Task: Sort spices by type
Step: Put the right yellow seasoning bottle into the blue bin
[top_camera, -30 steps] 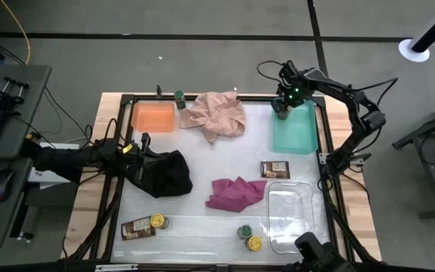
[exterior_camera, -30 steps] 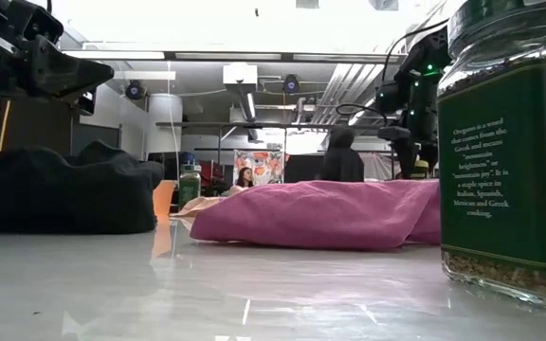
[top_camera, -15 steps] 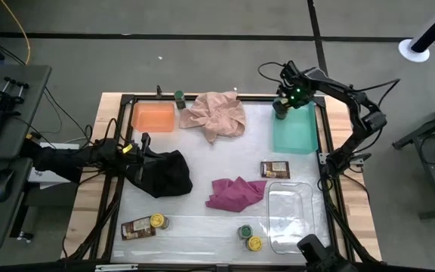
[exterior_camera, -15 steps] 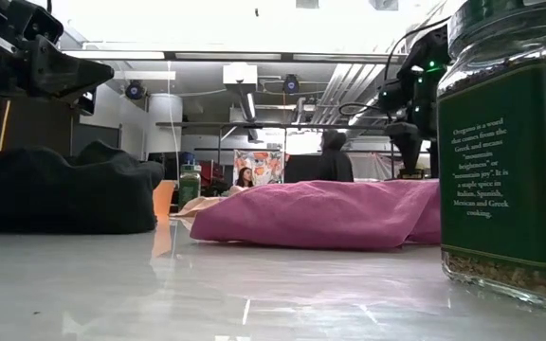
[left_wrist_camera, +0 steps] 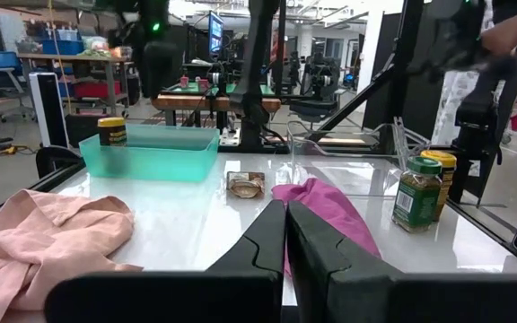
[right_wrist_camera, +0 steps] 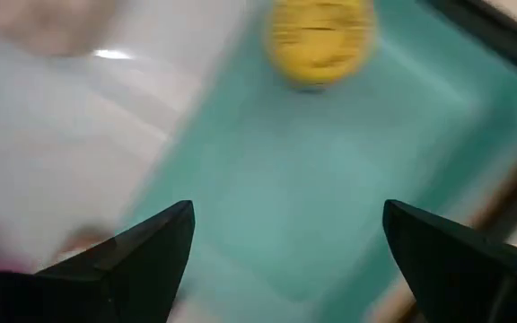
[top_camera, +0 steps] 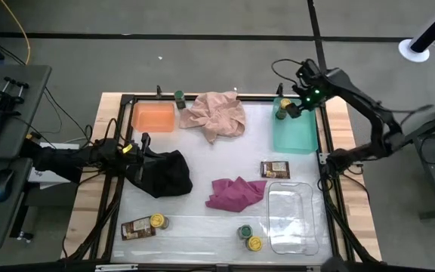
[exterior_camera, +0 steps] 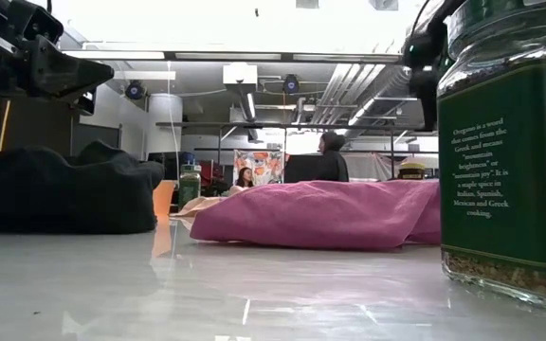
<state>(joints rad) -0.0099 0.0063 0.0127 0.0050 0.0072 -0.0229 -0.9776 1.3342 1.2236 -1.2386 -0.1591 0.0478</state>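
A yellow-lidded jar (top_camera: 282,112) stands on its base in the teal tray's (top_camera: 297,133) far left corner; it also shows as the jar (right_wrist_camera: 319,34) and the jar (left_wrist_camera: 111,131). My right gripper (top_camera: 299,106) hangs open above the tray (right_wrist_camera: 330,179), to the jar's right, touching nothing. My left gripper (top_camera: 143,140) hangs shut well above the black cloth (top_camera: 165,174). On the table lie a green-lidded jar (top_camera: 180,97), a brown packet (top_camera: 276,169), another packet (top_camera: 137,228) beside a yellow-lidded jar (top_camera: 158,221), and a green-lidded jar (top_camera: 245,231) next to a yellow-lidded one (top_camera: 254,243).
An orange tray (top_camera: 154,116) sits far left and a clear tray (top_camera: 291,215) near right. A pink cloth (top_camera: 215,115) and a magenta cloth (top_camera: 236,193) lie between them. A dark frame (top_camera: 325,151) rims the table. People show in the room behind (exterior_camera: 328,152).
My right gripper has let go of the yellow-lidded jar, risen, and moved toward the table's right edge. The jar stays standing in the teal tray's far left corner.
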